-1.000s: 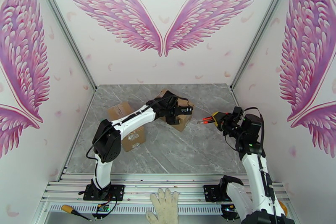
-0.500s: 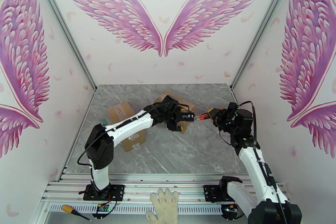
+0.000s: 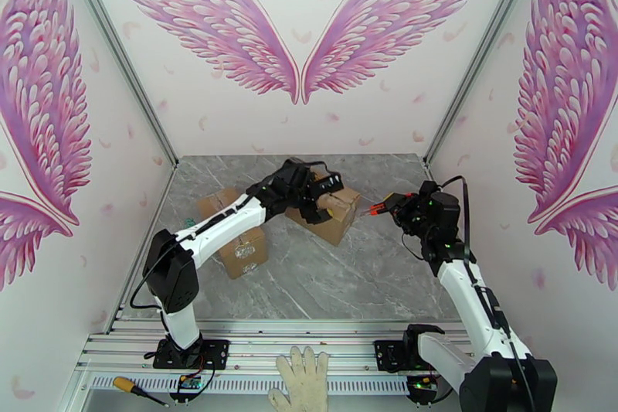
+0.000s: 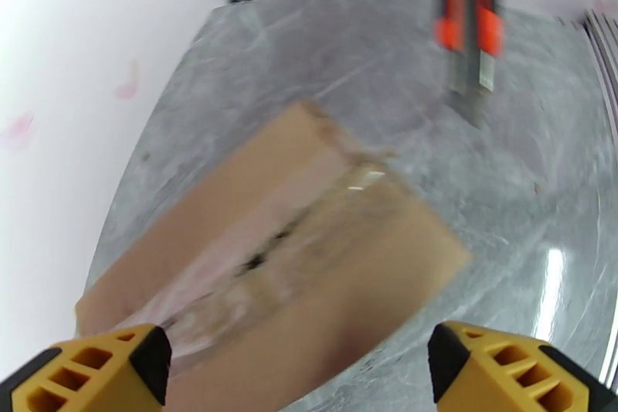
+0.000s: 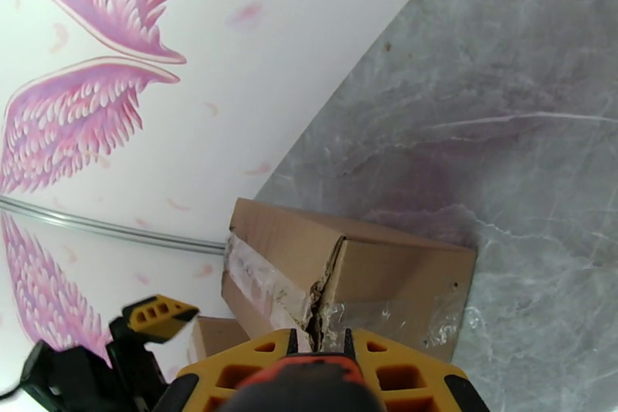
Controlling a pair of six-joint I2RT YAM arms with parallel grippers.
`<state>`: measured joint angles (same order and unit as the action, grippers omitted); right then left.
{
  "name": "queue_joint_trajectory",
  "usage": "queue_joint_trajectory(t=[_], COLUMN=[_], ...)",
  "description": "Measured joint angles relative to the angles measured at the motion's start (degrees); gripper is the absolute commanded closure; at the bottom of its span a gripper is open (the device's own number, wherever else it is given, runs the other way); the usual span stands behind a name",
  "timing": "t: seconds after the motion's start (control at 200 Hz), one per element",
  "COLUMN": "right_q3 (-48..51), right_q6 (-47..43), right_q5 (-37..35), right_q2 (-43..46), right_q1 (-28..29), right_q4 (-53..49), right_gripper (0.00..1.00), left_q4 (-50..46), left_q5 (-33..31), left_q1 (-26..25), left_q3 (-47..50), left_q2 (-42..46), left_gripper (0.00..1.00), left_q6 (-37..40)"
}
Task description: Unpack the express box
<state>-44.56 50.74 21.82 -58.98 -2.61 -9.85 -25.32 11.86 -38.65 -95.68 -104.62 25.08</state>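
Box (image 3: 331, 211) sits far-centre on the table (image 3: 348, 282), its tape seam (image 4: 263, 259) partly split. Left gripper (image 3: 323, 189) hovers over it, fingers spread wide, empty. Right gripper (image 3: 395, 208), clamped on a knife (image 4: 467, 35), stands just right of it. Recommend: pin box firmly, then cut along seam.

The express box (image 4: 293, 251) is matt brown cardboard, its seam under glossy, wrinkled clear tape. The table (image 4: 541, 174) is polished grey marble-look stone showing glare. At four o'clock, the utility knife (image 4: 488, 23) is orange plastic with a dull metal blade. At six o'clock, the glove (image 3: 303, 379) looks like knitted cloth.
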Motion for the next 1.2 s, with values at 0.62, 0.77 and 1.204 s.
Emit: queue_joint_trajectory(t=[0.62, 0.77, 1.204], right_q3=[-14.97, -21.57, -37.77], right_q6=[-19.37, -23.82, -37.05], right_q5=[-36.68, -40.61, -39.23], right_q2=[-19.87, -26.53, -41.64], right_q1=[24.30, 24.55, 20.85], right_q4=[-16.15, -16.74, -14.60], right_gripper=[1.00, 1.00, 1.00], left_q4=[-8.87, -6.38, -3.23], left_q5=[4.68, 9.25, 11.80], left_q1=[15.21, 14.97, 9.70], left_q3=[-11.56, -7.28, 11.85], left_q2=[-14.01, -13.51, 1.01], left_gripper=[0.14, 0.16, 0.14], left_q6=[-38.71, -41.05, -45.57])
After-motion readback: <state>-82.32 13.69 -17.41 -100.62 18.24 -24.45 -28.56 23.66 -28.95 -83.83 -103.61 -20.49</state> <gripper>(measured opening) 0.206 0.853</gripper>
